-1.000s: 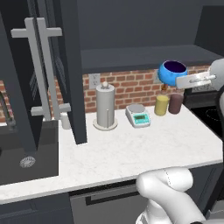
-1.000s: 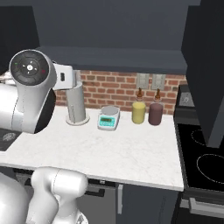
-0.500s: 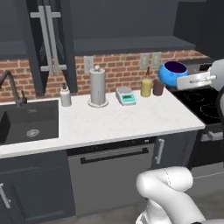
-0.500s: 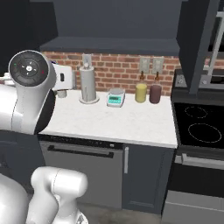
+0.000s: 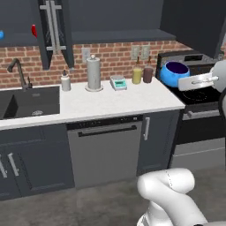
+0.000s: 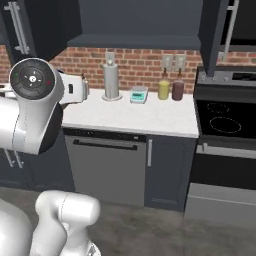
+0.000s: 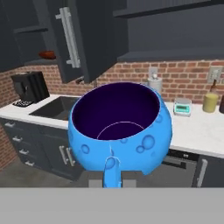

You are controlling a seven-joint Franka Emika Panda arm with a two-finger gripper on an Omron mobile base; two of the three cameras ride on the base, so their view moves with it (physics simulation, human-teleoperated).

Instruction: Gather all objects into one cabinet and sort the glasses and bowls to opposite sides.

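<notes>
Gripper [image 5: 187, 82] was pinched on the blue bowl's [image 7: 119, 132] near rim, carried level in front of the counter; best kept upright until it reached the open cabinet [image 5: 20, 42] far left, away from the red cup [image 5: 34, 30].

In the hand view, the glossy blue bowl with the dark inside [image 7: 120, 131] covers the gripper's finger tips, so the grip itself cannot be seen. In the left base view the white arm is cut by the right edge, and the same bowl [image 5: 175, 73] hides part of the black stove top [image 5: 198, 93] behind it. The small red cup [image 5: 34, 30] is partly behind the open dark cabinet door [image 5: 53, 33], and a second small blue shape [image 5: 1, 35] is cut by the left edge. In the hand view, a brown object on the far cabinet shelf [image 7: 47, 55] is too small to identify.
</notes>
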